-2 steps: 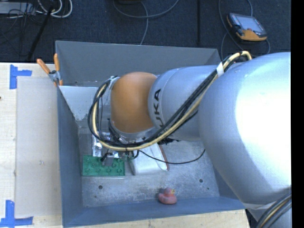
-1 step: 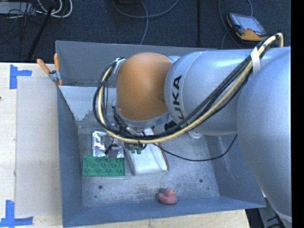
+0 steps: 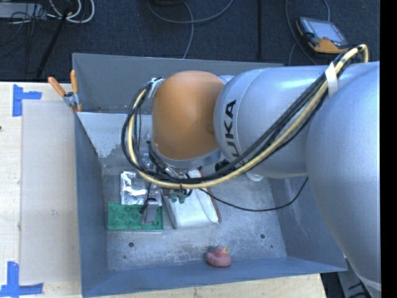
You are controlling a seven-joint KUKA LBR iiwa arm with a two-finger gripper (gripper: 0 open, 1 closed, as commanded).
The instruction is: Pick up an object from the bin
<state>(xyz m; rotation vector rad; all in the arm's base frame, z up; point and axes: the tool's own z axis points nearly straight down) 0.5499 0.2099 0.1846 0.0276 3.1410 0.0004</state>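
Note:
My gripper (image 3: 151,210) reaches down at the left-middle of the bin floor, its fingertips over the right part of a flat green studded building plate (image 3: 127,217). Just above that plate lies a crumpled silver foil piece (image 3: 132,187), touching the gripper's left side. To the right of the fingers sits a white, flat packet-like thing (image 3: 193,211), partly hidden under the wrist. Nothing is seen between the fingers.
A small pink rounded thing (image 3: 218,257) lies near the bin's front wall, well apart from the gripper. The orange dome and looped cables on the wrist hide the bin's middle and back. The arm covers the right side.

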